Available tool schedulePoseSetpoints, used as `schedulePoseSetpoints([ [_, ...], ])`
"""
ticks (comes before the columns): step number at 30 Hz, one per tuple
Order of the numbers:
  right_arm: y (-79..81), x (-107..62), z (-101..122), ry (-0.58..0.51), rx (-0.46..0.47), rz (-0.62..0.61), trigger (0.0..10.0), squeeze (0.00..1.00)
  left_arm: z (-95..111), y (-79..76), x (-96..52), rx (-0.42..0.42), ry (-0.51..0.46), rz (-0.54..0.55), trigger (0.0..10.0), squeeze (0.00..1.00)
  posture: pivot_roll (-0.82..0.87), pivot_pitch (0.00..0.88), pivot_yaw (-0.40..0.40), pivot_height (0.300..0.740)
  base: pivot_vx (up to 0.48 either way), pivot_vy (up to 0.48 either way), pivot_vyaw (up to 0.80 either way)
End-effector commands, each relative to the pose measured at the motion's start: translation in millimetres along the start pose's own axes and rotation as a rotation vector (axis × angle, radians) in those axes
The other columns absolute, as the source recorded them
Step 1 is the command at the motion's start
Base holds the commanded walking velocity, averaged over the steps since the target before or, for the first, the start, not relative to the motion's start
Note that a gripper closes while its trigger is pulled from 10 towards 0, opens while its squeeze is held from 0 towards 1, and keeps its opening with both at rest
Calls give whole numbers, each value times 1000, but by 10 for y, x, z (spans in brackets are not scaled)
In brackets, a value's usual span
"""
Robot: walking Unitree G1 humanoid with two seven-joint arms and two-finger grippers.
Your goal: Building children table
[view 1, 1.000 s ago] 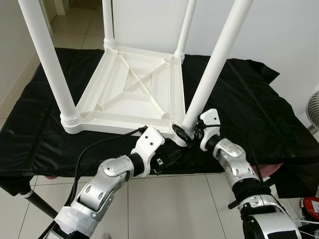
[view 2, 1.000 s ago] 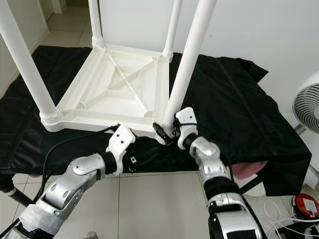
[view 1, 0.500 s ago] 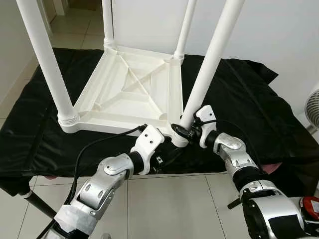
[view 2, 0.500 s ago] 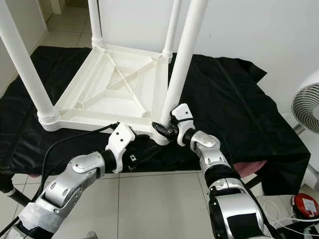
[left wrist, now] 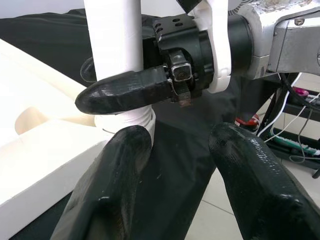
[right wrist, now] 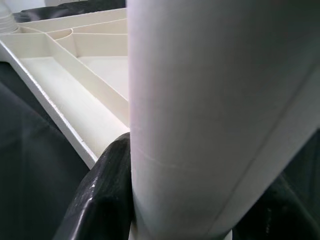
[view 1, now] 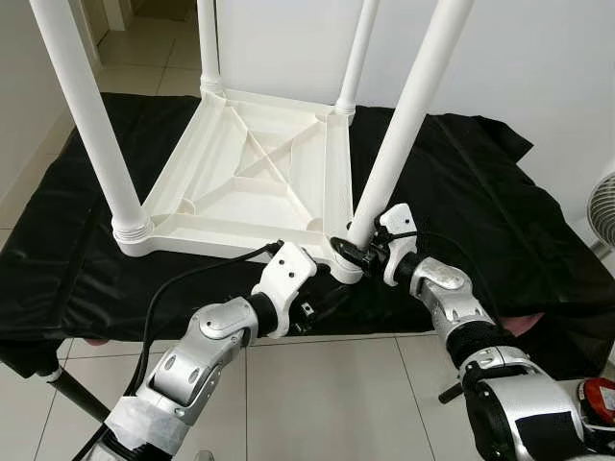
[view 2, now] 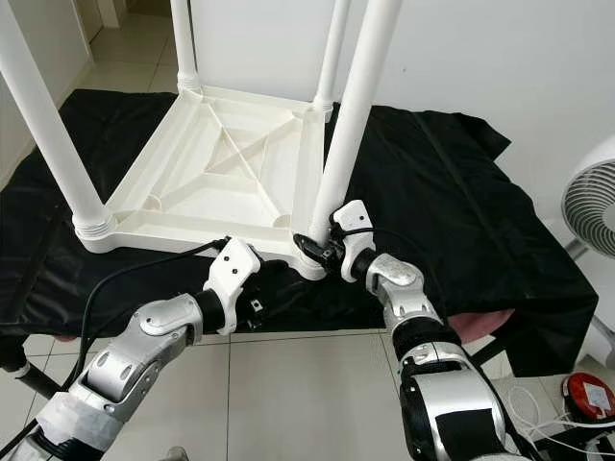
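A white children's table top [view 1: 250,182] lies upside down on a black cloth, with white legs standing up from its corners. My right gripper [view 1: 352,255] is shut on the near-right leg [view 1: 404,115] just above its threaded base at the corner socket. In the right wrist view the leg [right wrist: 215,100] is pressed against one black finger [right wrist: 107,190]. My left gripper [left wrist: 180,150] is open just in front of that same corner, with nothing between its fingers [left wrist: 115,190]. It sits in front of the table edge [view 1: 322,305].
The black cloth [view 1: 480,192] covers a low platform that ends just before my arms. Tiled floor [view 1: 327,394] lies below. A fan [view 2: 591,206] stands at the right, with a red object [view 2: 586,394] and cables on the floor near it. A white wall is behind.
My right forearm has swung in closer to the corner and the near-right leg now stands a little more upright. The left gripper has stayed put.
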State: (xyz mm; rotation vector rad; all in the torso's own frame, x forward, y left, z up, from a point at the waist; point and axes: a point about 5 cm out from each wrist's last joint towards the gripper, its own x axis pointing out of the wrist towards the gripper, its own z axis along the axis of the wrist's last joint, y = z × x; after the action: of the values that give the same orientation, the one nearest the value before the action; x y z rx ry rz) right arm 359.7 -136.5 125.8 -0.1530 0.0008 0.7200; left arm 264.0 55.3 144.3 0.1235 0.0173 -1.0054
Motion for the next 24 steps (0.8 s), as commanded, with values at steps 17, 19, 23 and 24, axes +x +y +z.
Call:
schedulePoseSetpoints([
  [17, 205, 5, -187, 31, 103, -505, 10000, 0, -34, -47, 15, -6, 7, -50, 10000, 0, 38, 0, -101, 740, 0, 0, 0],
  [19, 261, 5, -201, 31, 111, -530, 10000, 0, -36, -48, 14, -7, 8, -49, 10000, 0, 39, 0, -103, 740, 0, 0, 0],
  [23, 459, -3, -245, 52, 95, -607, 10000, 0, -42, -53, 12, -7, 8, -49, 10000, 0, 43, 0, -107, 740, 0, 0, 0],
  [24, 578, 15, -235, 44, 117, -614, 10000, 0, -45, -55, 11, -8, 9, -49, 10000, 0, 44, 0, -106, 740, 0, 0, 0],
])
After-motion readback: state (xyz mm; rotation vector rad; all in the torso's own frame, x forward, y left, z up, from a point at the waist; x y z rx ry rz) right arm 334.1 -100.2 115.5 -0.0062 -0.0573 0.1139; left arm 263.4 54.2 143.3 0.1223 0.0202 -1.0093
